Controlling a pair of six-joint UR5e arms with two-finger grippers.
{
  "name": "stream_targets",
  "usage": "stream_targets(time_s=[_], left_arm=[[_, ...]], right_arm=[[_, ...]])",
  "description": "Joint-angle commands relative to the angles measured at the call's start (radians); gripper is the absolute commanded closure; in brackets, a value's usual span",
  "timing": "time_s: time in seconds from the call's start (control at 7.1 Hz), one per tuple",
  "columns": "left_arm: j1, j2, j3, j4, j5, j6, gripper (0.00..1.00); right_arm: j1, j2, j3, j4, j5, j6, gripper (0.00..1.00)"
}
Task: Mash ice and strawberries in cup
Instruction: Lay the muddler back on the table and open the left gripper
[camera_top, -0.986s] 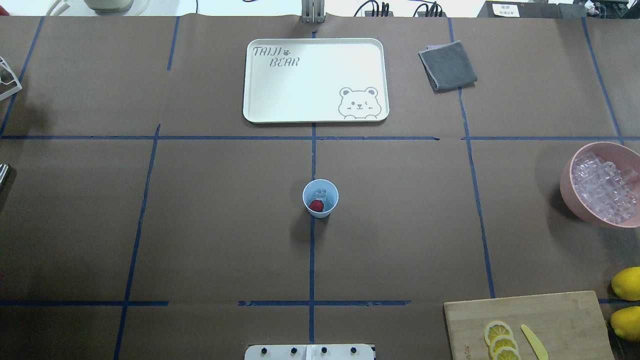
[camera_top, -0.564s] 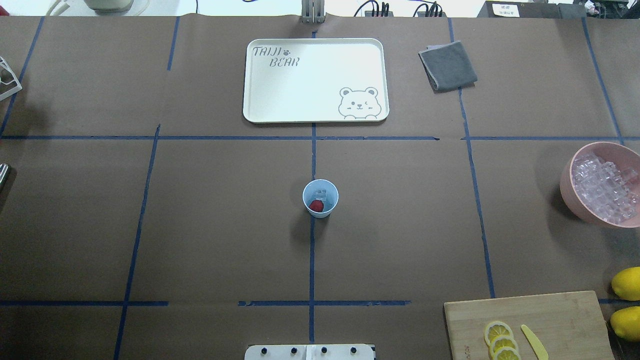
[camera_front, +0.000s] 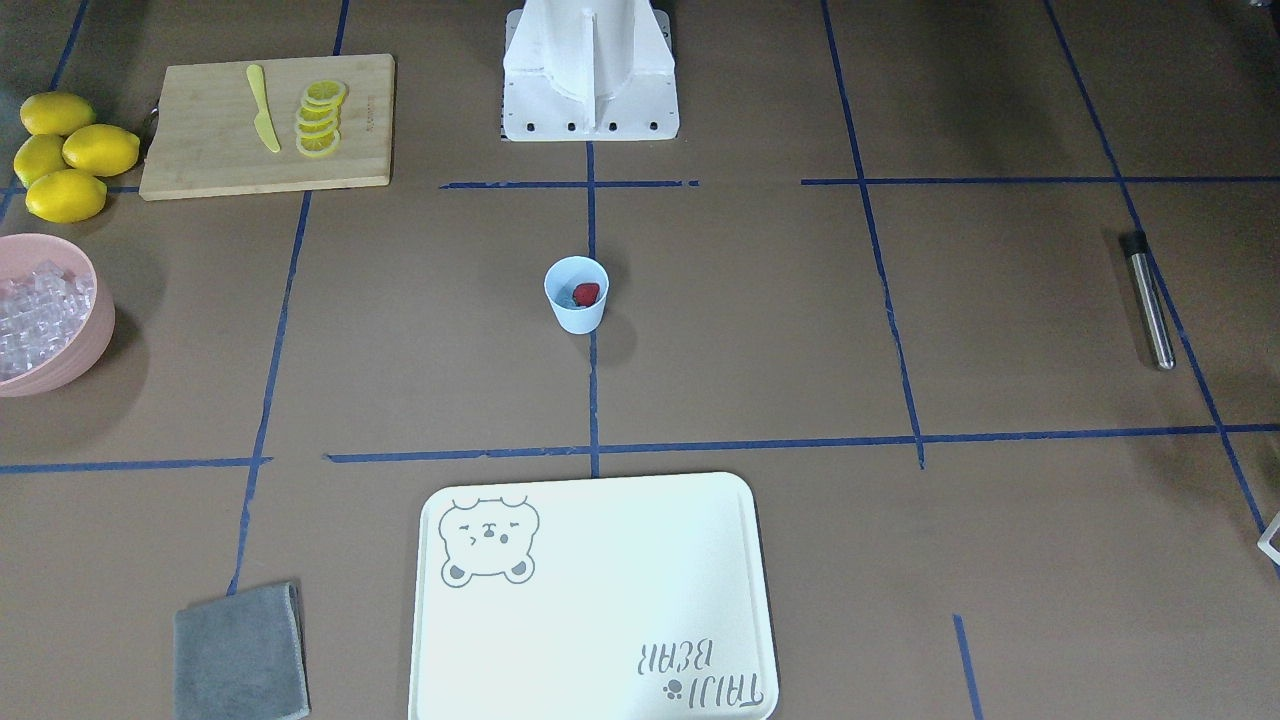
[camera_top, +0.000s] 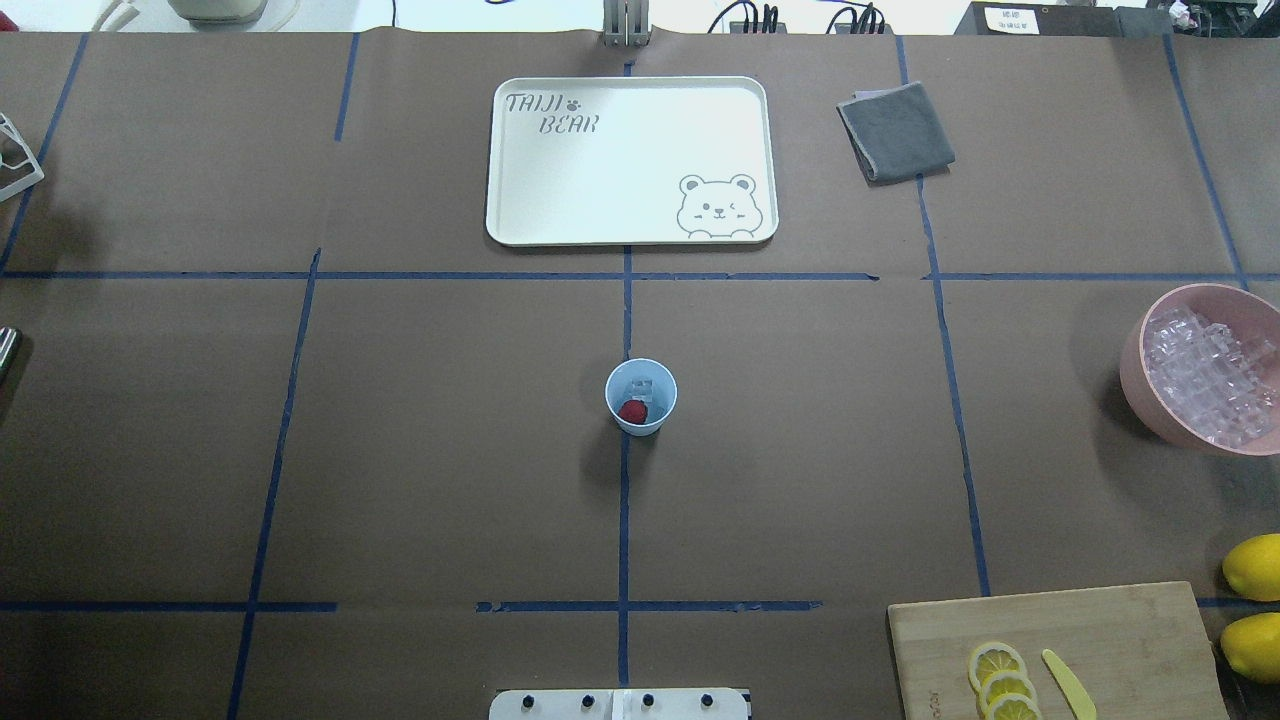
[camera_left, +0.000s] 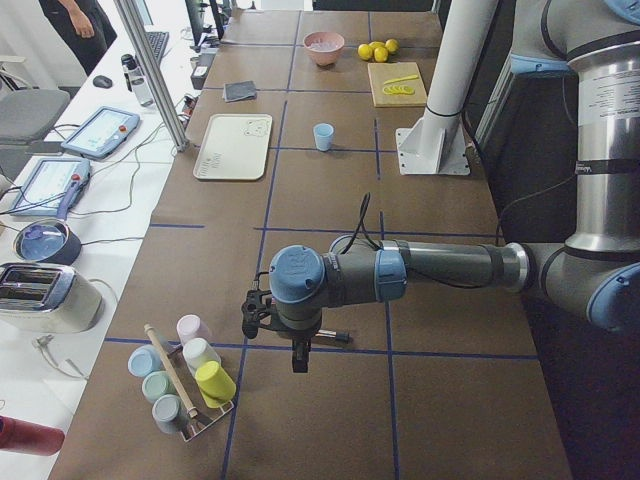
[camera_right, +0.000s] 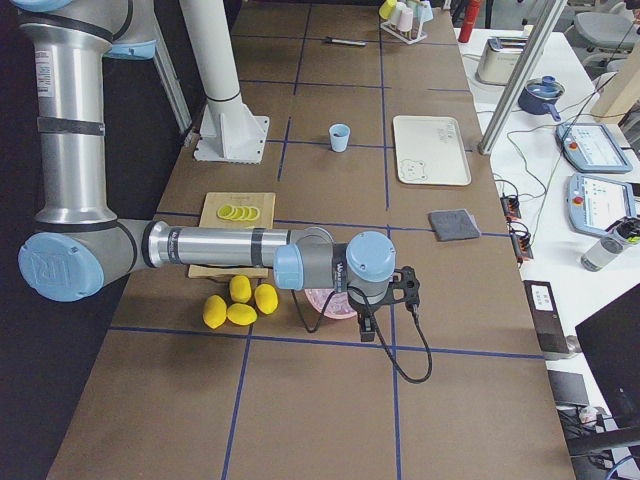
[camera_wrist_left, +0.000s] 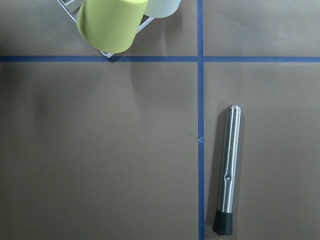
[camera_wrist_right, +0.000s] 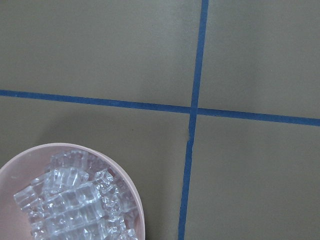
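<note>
The pale blue cup (camera_top: 641, 397) stands upright at the table's middle, on the centre tape line, and also shows in the front view (camera_front: 576, 294). Inside it lie a red strawberry (camera_top: 632, 411) and a clear ice cube (camera_top: 642, 388). My left gripper (camera_left: 299, 365) hangs far out at the table's left end, over a steel muddler (camera_wrist_left: 227, 170) with a black tip. My right gripper (camera_right: 366, 333) hangs at the right end, beside the pink bowl (camera_top: 1135, 360). I cannot tell whether either gripper is open or shut. No fingers show in the wrist views.
The pink bowl holds several ice cubes (camera_wrist_right: 75, 205). A white bear tray (camera_top: 490, 150) and a grey cloth (camera_top: 895, 130) lie at the far side. A cutting board (camera_top: 1100, 620) with lemon slices and whole lemons (camera_top: 1255, 567) sit near right. A cup rack (camera_left: 185, 385) stands far left.
</note>
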Motion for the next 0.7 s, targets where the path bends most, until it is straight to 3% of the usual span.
stream_targets(time_s=[0.0, 0.56], left_arm=[[0.028, -0.006, 0.0, -0.006, 0.015, -0.02, 0.0], [0.036, -0.011, 0.005, -0.009, 0.027, -0.025, 0.0]], right_arm=[[0.037, -0.034, -0.004, -0.001, 0.014, -0.004, 0.0], [0.063, -0.063, 0.001, 0.003, 0.021, -0.046, 0.0]])
